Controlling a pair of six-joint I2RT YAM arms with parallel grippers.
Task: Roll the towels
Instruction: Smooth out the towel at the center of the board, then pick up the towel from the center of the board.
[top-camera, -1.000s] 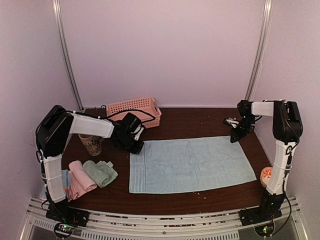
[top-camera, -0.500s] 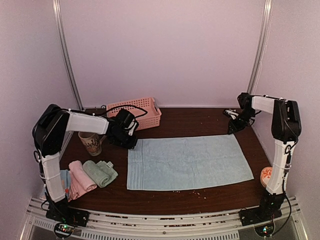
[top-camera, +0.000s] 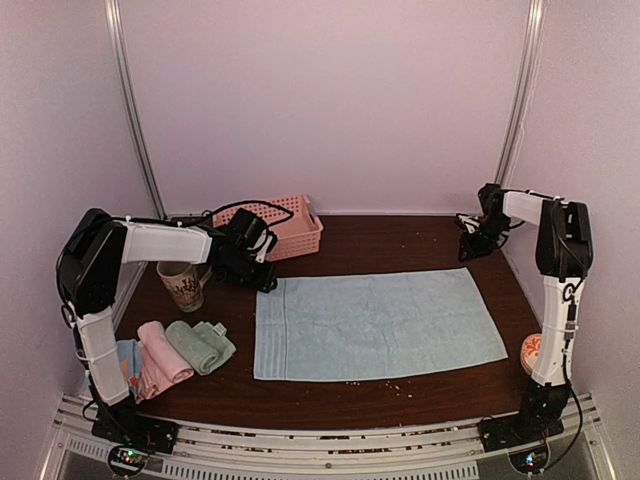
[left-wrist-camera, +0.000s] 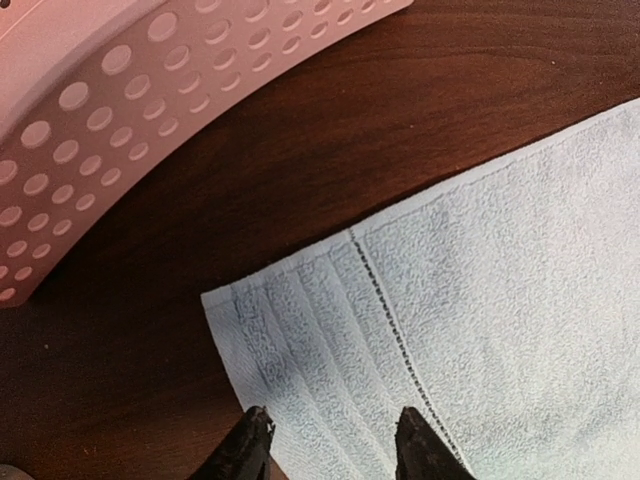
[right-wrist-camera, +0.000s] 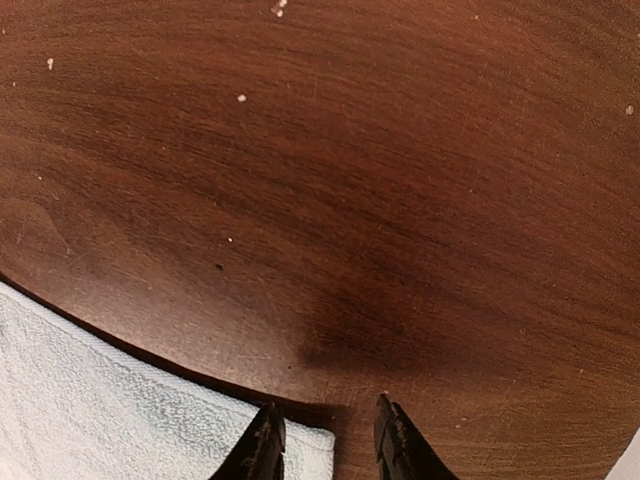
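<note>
L gripper (left-wrist-camera: 330, 447) is part-open w/ nothing in it, over the far-left corner of the light blue towel (top-camera: 375, 322); R gripper (right-wrist-camera: 326, 445) is likewise empty at the far-right corner. Towel's spread flat btwn the arms, so I reckon both are posed to pinch corners & start the roll

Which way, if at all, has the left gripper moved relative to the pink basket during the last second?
Yes: the left gripper has shifted farther back and slightly left, closer to the pink basket.
</note>
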